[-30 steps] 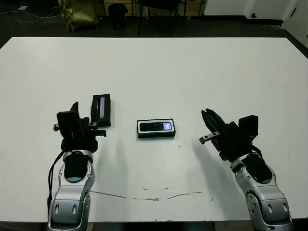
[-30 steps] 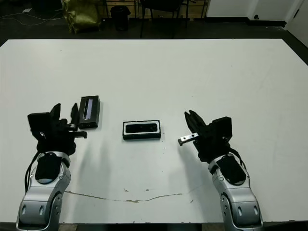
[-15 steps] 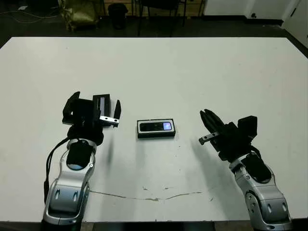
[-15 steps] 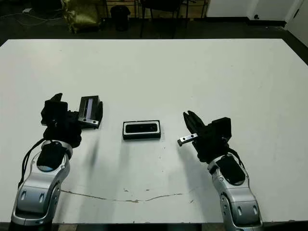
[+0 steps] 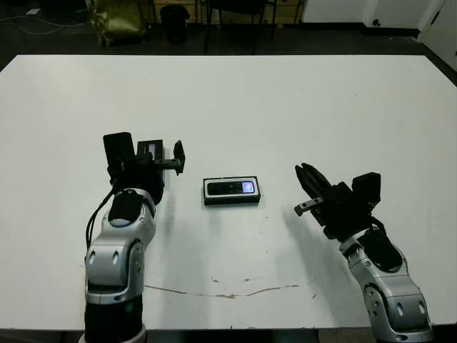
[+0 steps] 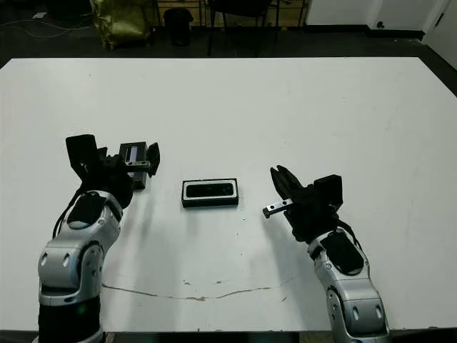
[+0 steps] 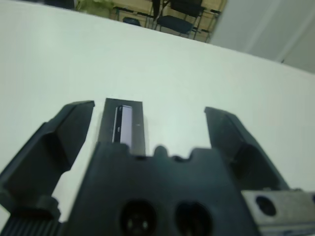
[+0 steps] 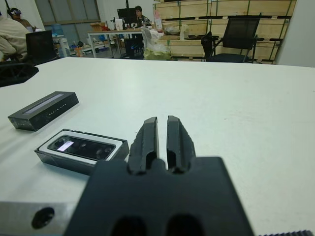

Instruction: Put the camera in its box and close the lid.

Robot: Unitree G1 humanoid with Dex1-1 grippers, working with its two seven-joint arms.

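Note:
The camera (image 5: 231, 188) lies in the white-lined box (image 5: 232, 200) at the table's middle, its bluish patch toward the right. The lid (image 5: 148, 150), black with a pale stripe, rests flat on the table left of the box. My left gripper (image 5: 158, 161) is open just above the lid. In the left wrist view the lid (image 7: 123, 125) shows between the two spread fingers (image 7: 66, 130), closer to one of them, with neither touching it. My right gripper (image 5: 308, 179) is shut and empty, hovering right of the box. The right wrist view shows the box (image 8: 81, 150) and the lid (image 8: 43, 110).
A thin crack line (image 5: 228, 291) runs along the table near its front edge. Beyond the table's far side are chairs (image 8: 238, 39), shelving and seated people (image 8: 12, 34). A yellow-green bag (image 5: 118, 18) sits on the floor behind the table.
My left arm has swung forward and turned toward the lid, so its open fingers now straddle the lid. The right gripper, the box and the camera have stayed put.

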